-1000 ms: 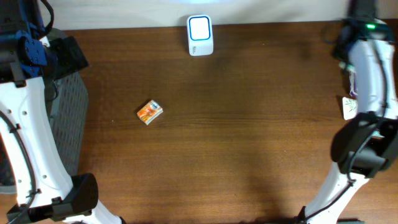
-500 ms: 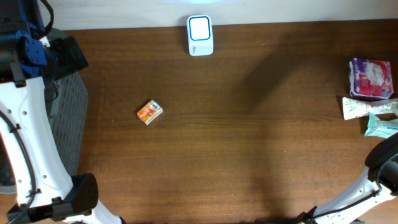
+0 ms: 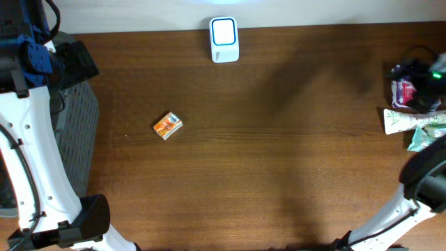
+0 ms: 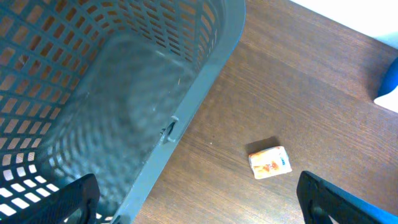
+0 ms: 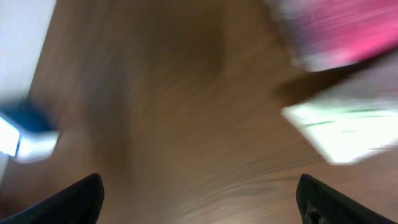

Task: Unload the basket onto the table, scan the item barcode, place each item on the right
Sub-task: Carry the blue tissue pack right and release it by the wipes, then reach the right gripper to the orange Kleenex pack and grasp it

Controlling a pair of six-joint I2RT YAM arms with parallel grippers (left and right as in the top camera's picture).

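Pick stage. Right pincer (image 5: 199, 202) hung open and empty near the pink pack (image 5: 339, 31); left pincer (image 4: 199, 199) open too. Next, I judged: grasp the small orange box, show barcode to scanner (image 3: 224, 40)

A desk (image 3: 279, 174) of dark brown wood with a fine grain running its length fills the scene, spreading under and ahead of the right claw (image 5: 199, 193) and lying ahead and to the right of the left claw (image 4: 196, 202), its surface matte with only a dull sheen. Past the desk's far edge, ahead of both claws, runs a pale, near-white strip (image 3: 313, 12); whether it is wall or floor cannot be told. The light is soft and even, leaving broad, faint shadows (image 3: 306, 77) on the wood over toward the right claw's side.
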